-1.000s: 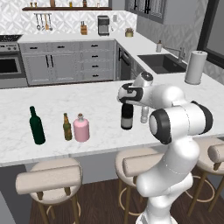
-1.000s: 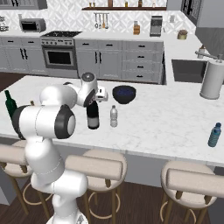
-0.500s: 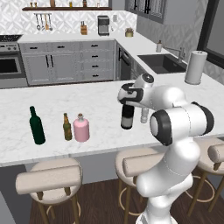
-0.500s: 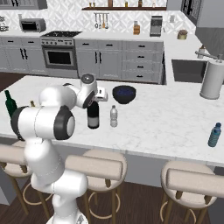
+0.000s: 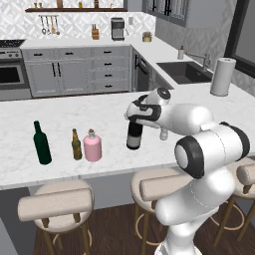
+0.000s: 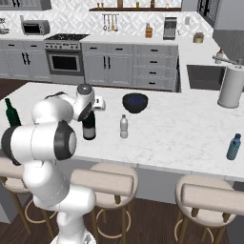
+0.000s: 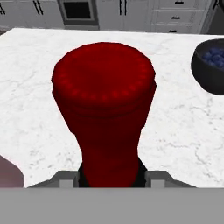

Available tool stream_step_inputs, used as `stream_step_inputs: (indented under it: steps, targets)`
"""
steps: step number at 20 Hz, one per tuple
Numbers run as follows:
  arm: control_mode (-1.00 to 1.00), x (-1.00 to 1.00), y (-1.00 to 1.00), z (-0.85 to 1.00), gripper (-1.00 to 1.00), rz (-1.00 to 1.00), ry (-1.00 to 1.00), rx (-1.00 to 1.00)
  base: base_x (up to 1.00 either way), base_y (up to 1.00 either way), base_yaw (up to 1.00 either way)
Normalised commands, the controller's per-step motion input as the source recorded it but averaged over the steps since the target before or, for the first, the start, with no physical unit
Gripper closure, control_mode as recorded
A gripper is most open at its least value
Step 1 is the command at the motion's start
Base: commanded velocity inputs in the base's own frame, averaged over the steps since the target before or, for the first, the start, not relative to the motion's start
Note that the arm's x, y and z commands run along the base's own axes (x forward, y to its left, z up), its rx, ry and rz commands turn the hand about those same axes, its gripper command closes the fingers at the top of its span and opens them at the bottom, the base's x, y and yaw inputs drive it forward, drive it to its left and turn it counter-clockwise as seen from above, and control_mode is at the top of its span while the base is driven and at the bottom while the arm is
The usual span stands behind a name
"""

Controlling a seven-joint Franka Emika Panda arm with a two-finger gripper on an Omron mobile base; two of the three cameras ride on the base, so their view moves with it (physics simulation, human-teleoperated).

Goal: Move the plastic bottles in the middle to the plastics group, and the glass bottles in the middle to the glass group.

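Note:
The tall dark wine bottle (image 5: pixel 133 138) (image 6: pixel 89 128) stands upright mid-counter. My gripper (image 5: pixel 136 115) (image 7: pixel 110 178) is shut on its neck just under the red cap (image 7: pixel 104 83), one finger on each side. The small clear plastic bottle (image 6: pixel 124 127) (image 5: pixel 163 133) stands just right of it, partly behind my arm in the left base view. At the left, the squat pink bottle (image 5: pixel 92 147) stands beside the glass group: the amber bottle (image 5: pixel 76 145) and the green bottle (image 5: pixel 42 144) (image 6: pixel 11 113). A blue bottle (image 6: pixel 233 147), the plastics group, stands far right.
A dark bowl (image 6: pixel 135 102) (image 7: pixel 210 65) sits behind the middle bottles. A paper towel roll (image 6: pixel 230 86) (image 5: pixel 221 76) stands by the sink (image 5: pixel 187 72). Stools (image 5: pixel 56 204) line the counter's front edge. Bare marble lies between the pink bottle and the wine bottle.
The jaws have closed onto the wine bottle's neck. Arm and bottle have moved a short way left along the counter.

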Motion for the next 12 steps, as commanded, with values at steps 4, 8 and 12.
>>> stream_step_inputs:
  steps: [4,8,12]
  targets:
    - [-1.00,0.00,1.00,0.11,1.00,0.11,0.00,-0.02,0.00,0.00,0.00]
    - [-1.00,0.00,0.84,0.00,1.00,0.10,0.00,-0.01,0.00,0.00,0.00]
    - [-1.00,0.00,0.62,0.00,1.00,0.10,-0.01,0.00,0.00,0.00,0.00]
